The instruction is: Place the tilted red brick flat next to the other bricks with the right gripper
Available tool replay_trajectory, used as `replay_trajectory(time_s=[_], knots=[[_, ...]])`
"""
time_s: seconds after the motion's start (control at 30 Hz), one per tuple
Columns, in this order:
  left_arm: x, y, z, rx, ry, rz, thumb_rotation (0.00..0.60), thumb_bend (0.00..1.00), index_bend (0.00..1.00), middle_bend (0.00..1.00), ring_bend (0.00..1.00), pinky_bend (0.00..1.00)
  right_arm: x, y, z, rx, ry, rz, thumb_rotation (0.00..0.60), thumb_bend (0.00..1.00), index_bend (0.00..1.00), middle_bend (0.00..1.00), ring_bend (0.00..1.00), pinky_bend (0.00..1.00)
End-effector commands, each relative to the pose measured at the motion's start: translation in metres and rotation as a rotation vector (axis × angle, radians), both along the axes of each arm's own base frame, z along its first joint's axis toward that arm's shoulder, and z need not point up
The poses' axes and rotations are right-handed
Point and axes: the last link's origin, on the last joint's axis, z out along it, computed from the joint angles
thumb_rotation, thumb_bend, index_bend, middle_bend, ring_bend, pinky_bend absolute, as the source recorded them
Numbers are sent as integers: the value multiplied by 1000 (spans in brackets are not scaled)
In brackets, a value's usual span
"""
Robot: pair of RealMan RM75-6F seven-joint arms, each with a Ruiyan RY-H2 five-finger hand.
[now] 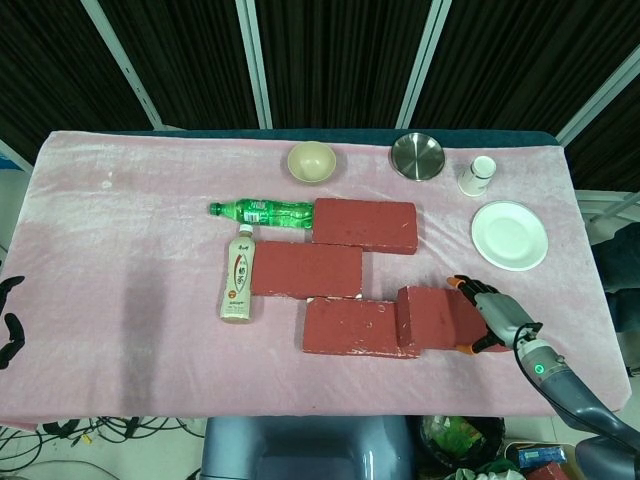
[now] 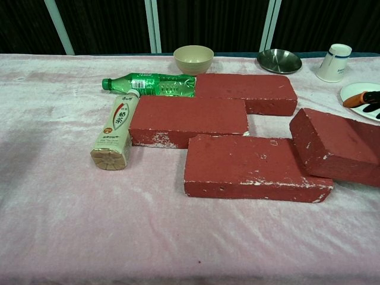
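Note:
The tilted red brick (image 1: pixel 435 318) (image 2: pixel 335 145) leans with its left end on the right end of the front flat brick (image 1: pixel 350 328) (image 2: pixel 243 166). Its right end slopes down toward the pink cloth. My right hand (image 1: pixel 497 318) reaches over that right end, with fingers over the far edge and the thumb at the near edge. In the chest view only its orange-tipped fingertips (image 2: pixel 359 99) show at the right border. Two more flat bricks lie behind, the middle brick (image 1: pixel 305 270) and the back brick (image 1: pixel 365 225). My left hand (image 1: pixel 8 322) hangs off the table's left edge, fingers apart and empty.
A green bottle (image 1: pixel 262 212) and a milk-tea bottle (image 1: pixel 238 288) lie left of the bricks. A beige bowl (image 1: pixel 311 161), a steel bowl (image 1: pixel 417 155) and a white cup (image 1: pixel 478 175) stand along the back. A white plate (image 1: pixel 509 235) sits behind my right hand.

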Motion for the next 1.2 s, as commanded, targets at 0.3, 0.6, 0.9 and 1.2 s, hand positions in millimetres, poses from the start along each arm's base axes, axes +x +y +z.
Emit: replay_trajectory(time_s=[0.3,0.6,0.9,1.2], knots=[[0,0,0,3,2,2,600,736,211,48,0,0,0,-3,-5,21,-1,-8,600,0,0,0,0,80],[0,0,1,6,3,2,600,736,212,48,0,0,1,-7,-7,32,-5,-11,600,0,0,0,0,79],[0,1,1,7,3,2,600,736,211,48,0,0,2,-9,-8,59,4,-16,600,0,0,0,0,80],[0,0,1,7,3,1,600,737,211,48,0,0,2,-10,-8,63,0,-26,600,0,0,0,0,80]])
